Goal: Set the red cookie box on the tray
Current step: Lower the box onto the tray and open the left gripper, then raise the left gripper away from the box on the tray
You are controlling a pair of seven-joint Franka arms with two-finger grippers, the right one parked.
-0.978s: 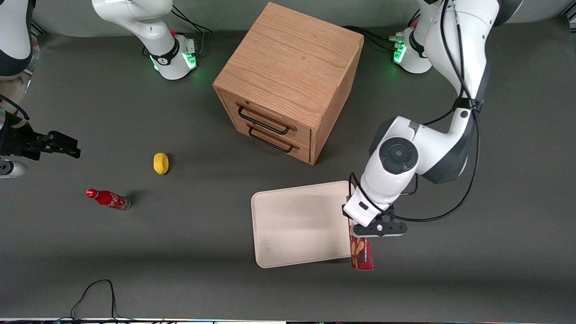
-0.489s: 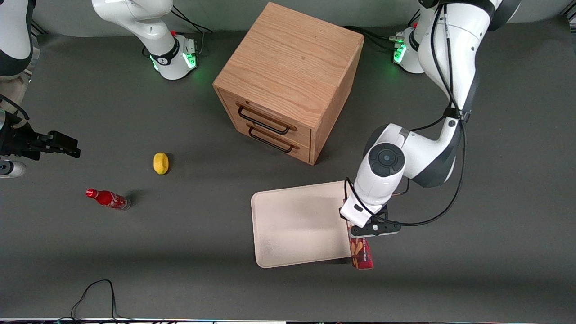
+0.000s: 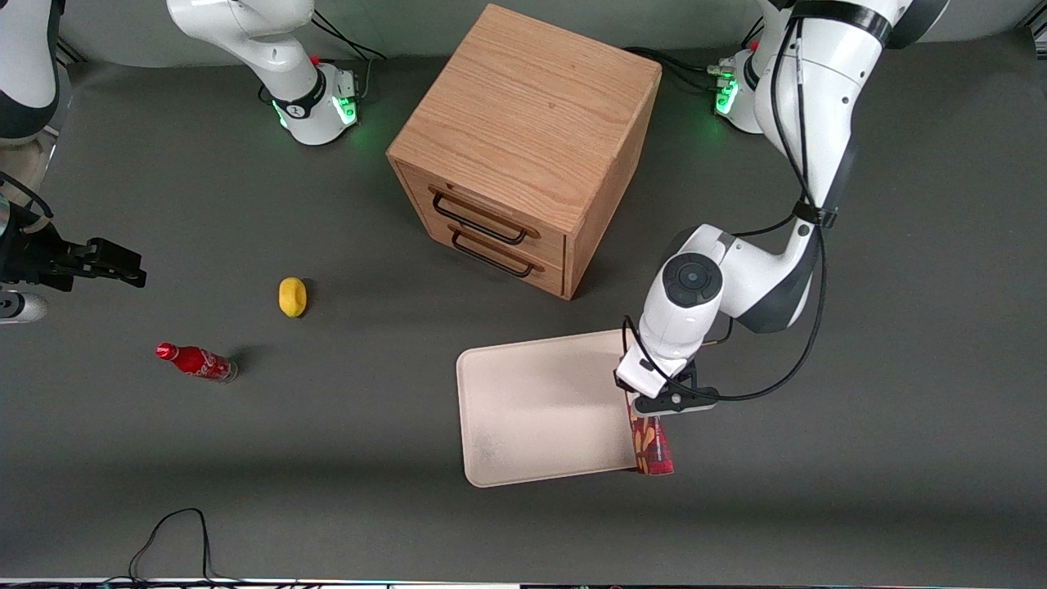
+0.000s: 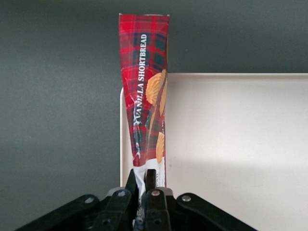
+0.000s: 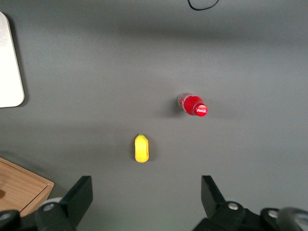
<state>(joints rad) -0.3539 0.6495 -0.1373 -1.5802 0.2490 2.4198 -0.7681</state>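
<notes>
Over tray (image 3: 540,409) rim | gripper (image 3: 654,406) fingers clenched on red cookie box (image 3: 652,446), edge-up | shift inward past rim, lay flat, then release.

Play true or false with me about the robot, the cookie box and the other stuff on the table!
1. The end effector is shut on the red cookie box. True.
2. The box lies flat in the middle of the tray. False: it is held on edge over the tray's rim.
3. The cabinet has a drawer open. False: both are closed.
4. The soda bottle is nearer the front camera than the lemon. True.
</notes>
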